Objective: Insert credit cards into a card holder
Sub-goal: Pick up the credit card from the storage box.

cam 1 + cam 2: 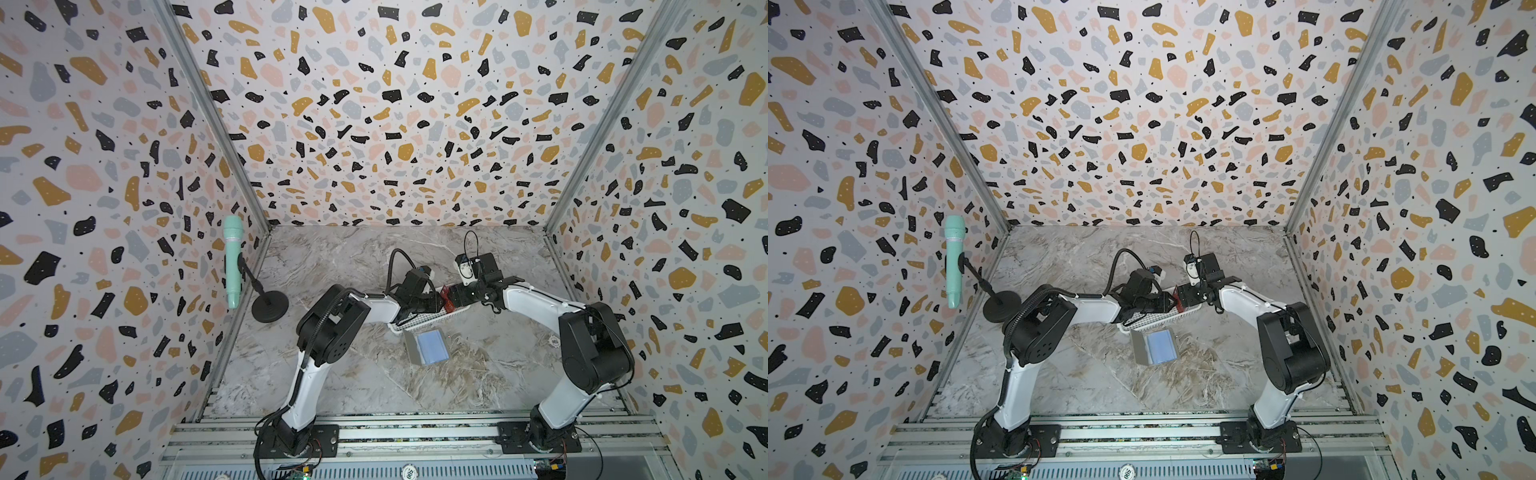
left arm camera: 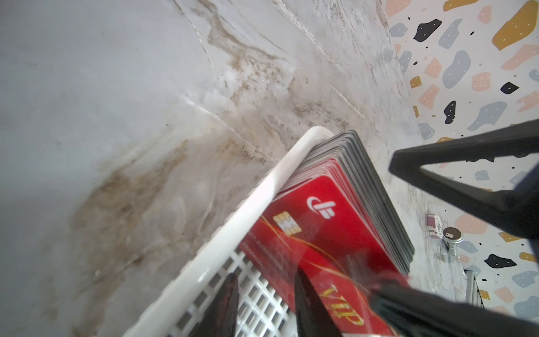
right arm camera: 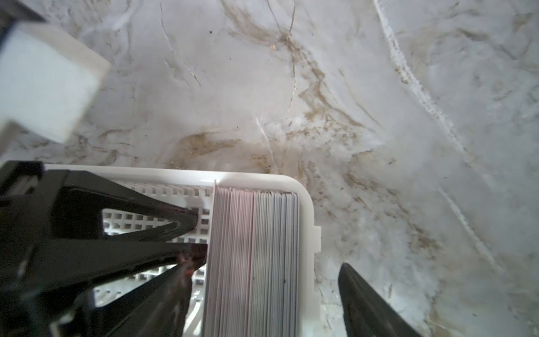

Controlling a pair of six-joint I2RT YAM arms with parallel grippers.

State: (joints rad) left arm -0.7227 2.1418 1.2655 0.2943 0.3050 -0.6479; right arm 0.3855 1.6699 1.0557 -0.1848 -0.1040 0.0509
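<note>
The credit cards (image 2: 326, 221) stand on edge as a thick stack at one end of a white perforated basket (image 2: 248, 204); the front card is red with gold "VIP" lettering. My left gripper (image 2: 266, 274) is open inside the basket, with one finger against the front card's face and bare basket floor between the fingers. My right gripper (image 3: 266, 265) is open wide and straddles the stack (image 3: 253, 248) and the basket's end wall (image 3: 306, 233), with a gap on the outer side. The card holder (image 1: 430, 347) lies open on the table in front of the basket, blue inside up.
The basket (image 1: 415, 322) lies slantwise mid-table, with both arms meeting above it. A mint microphone (image 1: 232, 262) on a black round-based stand (image 1: 270, 307) stands at the left wall. A small round chip (image 1: 554, 341) lies near the right arm. Patterned walls close in three sides.
</note>
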